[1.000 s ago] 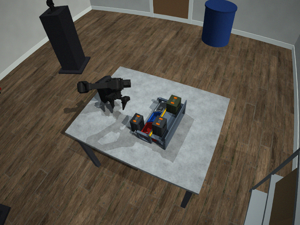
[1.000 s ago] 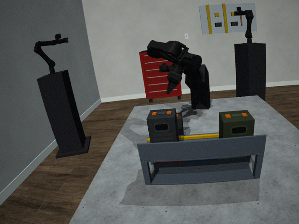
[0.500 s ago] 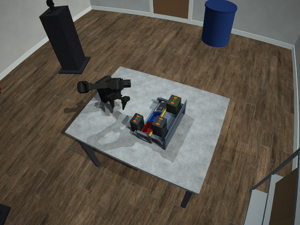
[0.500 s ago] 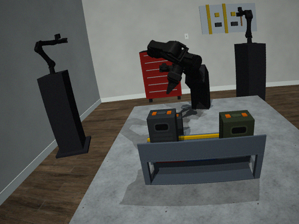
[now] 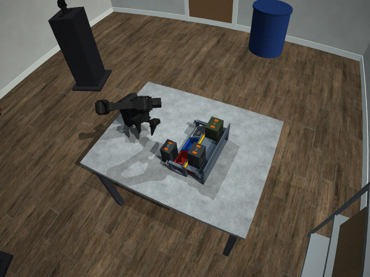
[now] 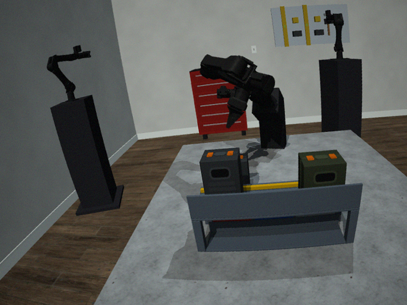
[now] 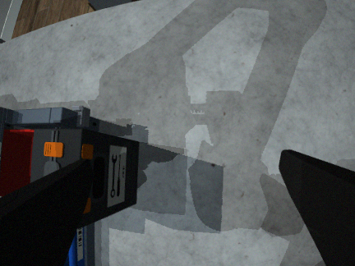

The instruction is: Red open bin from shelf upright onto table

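The red open bin (image 5: 180,157) (image 7: 18,160) sits at the near end of the grey-blue shelf (image 5: 216,156) (image 6: 273,204) (image 7: 37,116), beside a blue bin (image 5: 189,144). A dark grey case (image 5: 169,152) (image 6: 245,170) (image 7: 119,176) with orange latches stands right in front of the red bin and hides part of it. I cannot make out the parts inside. My gripper (image 5: 145,136) (image 7: 186,164) is open and empty, above the table (image 5: 249,191) (image 6: 261,302) (image 7: 49,70) on the arm's side of that case. In the wrist view its left finger overlaps the case.
A second dark grey case (image 5: 196,157) (image 6: 220,174) stands on the shelf behind the red bin, and a green case (image 5: 214,129) (image 6: 321,171) at the far end. A yellow bar (image 6: 270,186) runs along the shelf between them. A grey bin (image 5: 196,132) sits beyond the blue one.
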{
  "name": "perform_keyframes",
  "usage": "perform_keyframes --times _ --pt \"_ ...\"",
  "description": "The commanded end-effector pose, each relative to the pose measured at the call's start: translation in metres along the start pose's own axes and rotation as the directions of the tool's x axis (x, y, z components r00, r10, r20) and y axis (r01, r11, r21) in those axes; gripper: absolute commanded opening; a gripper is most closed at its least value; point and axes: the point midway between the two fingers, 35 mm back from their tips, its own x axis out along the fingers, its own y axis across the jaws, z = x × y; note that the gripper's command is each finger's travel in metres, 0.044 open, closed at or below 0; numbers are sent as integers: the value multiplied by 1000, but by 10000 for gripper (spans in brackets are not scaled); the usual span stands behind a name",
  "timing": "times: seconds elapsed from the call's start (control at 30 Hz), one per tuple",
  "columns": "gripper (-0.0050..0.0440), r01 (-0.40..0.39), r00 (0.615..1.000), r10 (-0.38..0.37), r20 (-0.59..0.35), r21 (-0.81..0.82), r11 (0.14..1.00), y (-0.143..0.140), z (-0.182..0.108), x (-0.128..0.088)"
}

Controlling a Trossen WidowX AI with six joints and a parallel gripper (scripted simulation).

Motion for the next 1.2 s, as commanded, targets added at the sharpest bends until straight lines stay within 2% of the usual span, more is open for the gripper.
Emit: perform_keyframes --times 0.0,0.2,0.23,0.37,0.77,0.8,0.93,1.17 --pt "440 108 967 -105 -234 1 994 3 7 43" --pt "440 108 967 -105 -234 1 994 3 7 43" --pt "440 21 999 -21 -47 7 1000 2 2 8" --pt "440 108 967 -104 -234 4 994 3 7 43" --pt "440 108 967 -104 -234 4 994 3 7 43" --pt "440 21 999 -21 -47 11 1000 2 2 8" --pt "440 108 967 -104 -234 6 994 3 7 43" --pt "440 108 967 -104 -234 6 994 3 7 43"
